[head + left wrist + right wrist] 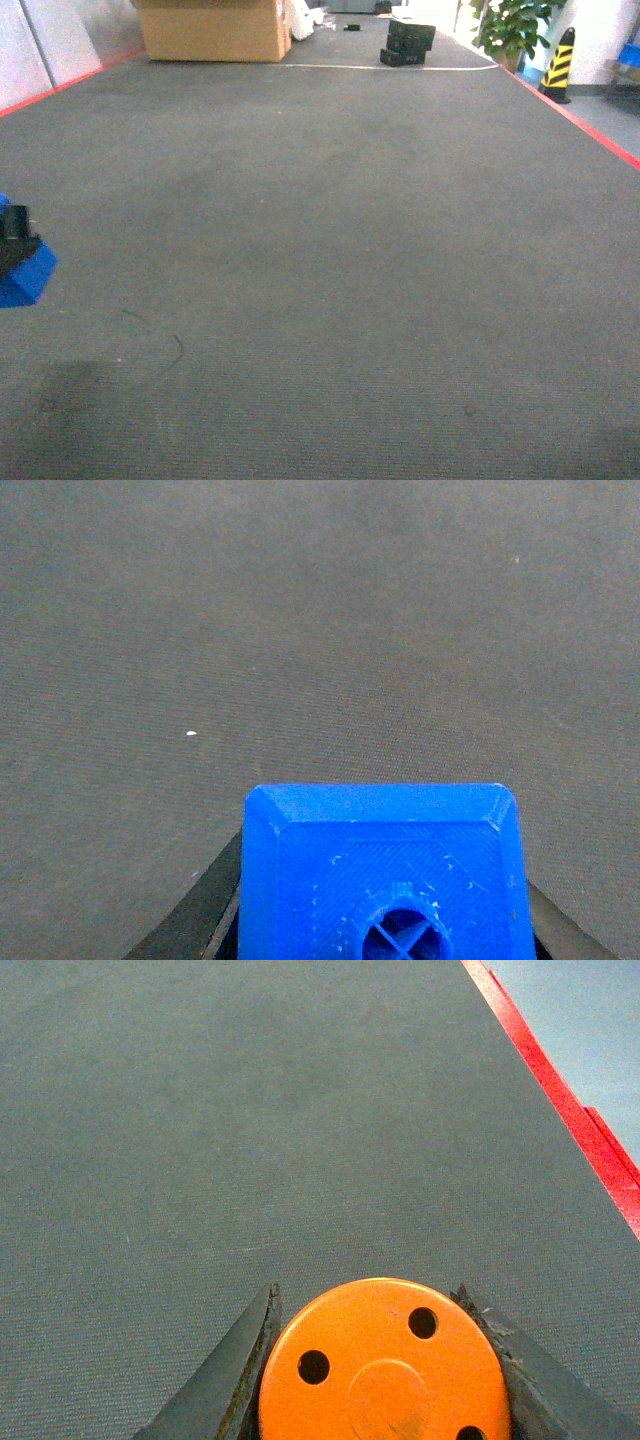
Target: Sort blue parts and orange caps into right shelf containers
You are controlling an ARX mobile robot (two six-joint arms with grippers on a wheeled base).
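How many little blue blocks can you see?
1. The small bright-blue plastic block sits clamped in the left gripper, over grey carpet; it also peeks in at the head view's left edge. Others may be out of view.

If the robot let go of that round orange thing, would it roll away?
Probably only if it landed on its edge. The flat round orange plastic cap is disc-shaped with holes in its face, so flat down it would likely stay put. It looks stiff, since the right end effector squeezes both sides without bending it. The ribbed grey carpet would probably slow any rolling.
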